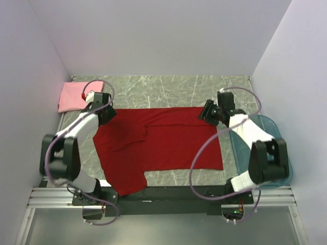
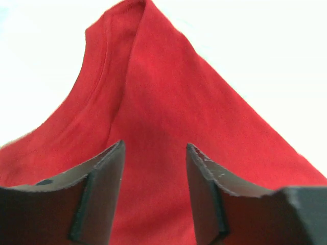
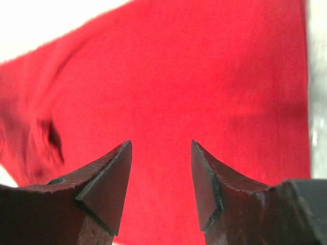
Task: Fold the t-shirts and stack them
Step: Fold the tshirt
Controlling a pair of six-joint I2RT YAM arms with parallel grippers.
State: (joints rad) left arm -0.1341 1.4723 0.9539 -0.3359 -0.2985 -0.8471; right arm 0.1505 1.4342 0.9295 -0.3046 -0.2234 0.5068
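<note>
Red shirt [image 1: 158, 145] lies spread flat on a grey marbled table [image 1: 168, 84], filling the space on the near side of both claws, between them and the arm bases. One sleeve [image 1: 127, 181] reaches back from the left claw to the near edge of the table. A crease [image 1: 144, 133] crosses the cloth just inward of the left claw. The left claw [image 1: 107, 115] sits at the shirt's far left corner. Seen from its own wrist camera, the left claw [image 2: 154, 148] is released: its two dark fingers [image 2: 110, 171] stand apart with nothing clamped, and the red shirt [image 2: 168, 92] fills the gap and the area ahead, with a curved collar seam [image 2: 97, 87] running off to the left of the fingers. The right claw [image 1: 208, 111] sits at the far right corner of the shirt. Its wrist camera shows the right claw [image 3: 161, 145] also released, fingers [image 3: 110, 178] parted over smooth red shirt [image 3: 194, 76], and a thin strip of table [image 3: 318, 76] showing to the right. Outward of the right claw, behind its arm, stands a clear blue-green bin [image 1: 276, 133]. Beyond the left claw and a little outward, a folded pink shirt [image 1: 71, 96] rests in the far left corner against the wall.
</note>
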